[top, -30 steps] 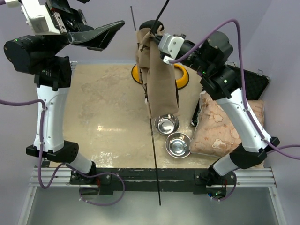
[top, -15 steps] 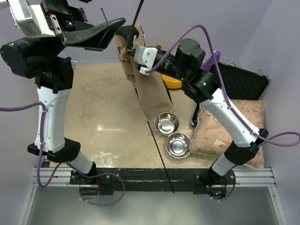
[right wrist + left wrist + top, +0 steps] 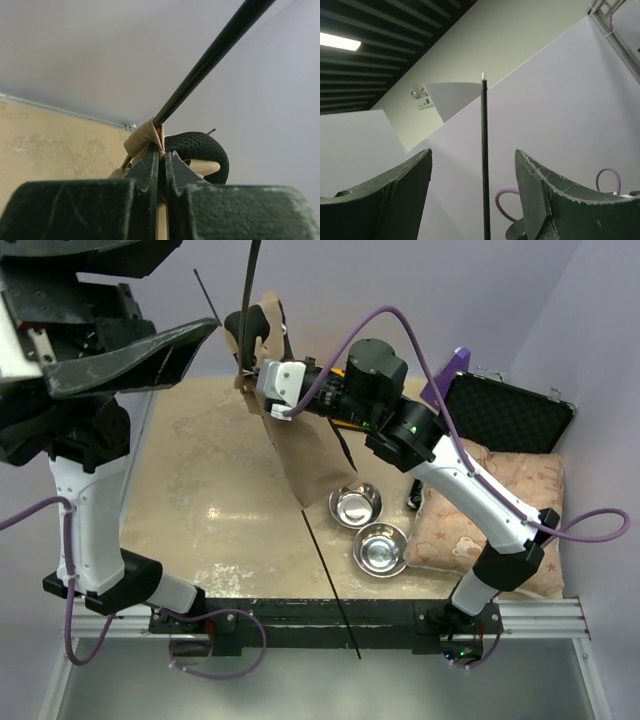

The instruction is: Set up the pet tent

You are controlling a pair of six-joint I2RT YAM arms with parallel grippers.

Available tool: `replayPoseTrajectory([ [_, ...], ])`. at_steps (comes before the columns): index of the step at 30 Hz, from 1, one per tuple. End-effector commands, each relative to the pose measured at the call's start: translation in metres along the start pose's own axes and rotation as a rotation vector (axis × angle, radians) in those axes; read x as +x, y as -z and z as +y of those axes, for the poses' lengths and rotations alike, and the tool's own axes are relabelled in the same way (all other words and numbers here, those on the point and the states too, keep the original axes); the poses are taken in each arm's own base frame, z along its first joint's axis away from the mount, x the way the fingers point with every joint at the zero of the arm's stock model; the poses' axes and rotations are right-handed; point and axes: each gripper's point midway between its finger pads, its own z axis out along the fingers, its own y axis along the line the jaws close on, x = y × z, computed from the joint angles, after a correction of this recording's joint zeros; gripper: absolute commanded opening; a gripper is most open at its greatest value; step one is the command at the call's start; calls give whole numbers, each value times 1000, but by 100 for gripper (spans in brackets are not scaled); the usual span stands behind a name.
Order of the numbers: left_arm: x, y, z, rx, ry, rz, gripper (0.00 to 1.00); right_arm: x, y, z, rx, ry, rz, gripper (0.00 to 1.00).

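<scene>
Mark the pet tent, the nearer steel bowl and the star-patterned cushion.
pet tent (image 3: 305, 455): top view, on the hanging tan fabric panel.
nearer steel bowl (image 3: 380, 548): top view, middle of its inside.
star-patterned cushion (image 3: 542, 480): top view, its far right part.

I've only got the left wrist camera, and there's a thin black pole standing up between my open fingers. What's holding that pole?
Observer: The right fingers are shut on the tan tent where the pole enters its sleeve.
Operator: Is the tent up yet?
Observer: No, it hangs from that grip as a folded strip over the table.
Operator: Anything under it?
Observer: A steel bowl sits just right of its lower end, a second bowl nearer the arm bases.
</scene>
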Motion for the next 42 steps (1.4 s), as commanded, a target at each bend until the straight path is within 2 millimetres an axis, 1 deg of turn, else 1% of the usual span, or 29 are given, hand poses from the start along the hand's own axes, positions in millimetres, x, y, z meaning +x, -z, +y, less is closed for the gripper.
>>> replayPoseTrajectory([
  [1,-23,0,-23,51,5,-37,71,-26,4,-22,82,5,-58,0],
  [3,-30,-1,-26,51,5,-49,71,-25,2,-19,76,3,-54,0],
  [5,-31,-2,-21,27,10,-56,71,-26,2,-18,74,2,-58,0],
  [7,-28,-2,-17,16,12,-54,70,-26,0,-15,69,-1,-57,0],
  [11,-17,-1,-11,2,48,-32,70,-26,-5,-6,50,-12,-58,0],
  [13,-16,-1,-12,2,51,-32,70,-27,-5,-3,48,-14,-60,0],
  [21,-25,-2,-16,21,49,-66,68,-29,-15,10,23,-25,-71,0],
  [23,-28,-2,-18,23,49,-76,67,-29,-16,9,25,-25,-73,0],
  [33,-33,-2,-27,60,36,-80,60,-33,-24,16,11,-28,-78,0],
  [35,-34,-2,-29,67,30,-80,55,-33,-25,17,12,-29,-80,0],
  [38,-35,-1,-30,69,18,-78,38,-33,-26,18,14,-37,-82,0],
  [41,-41,-2,-28,45,-18,-78,12,-43,-23,16,13,-67,-112,0],
  [42,-42,-2,-25,23,-32,-78,5,-48,-21,16,6,-83,-133,0],
])
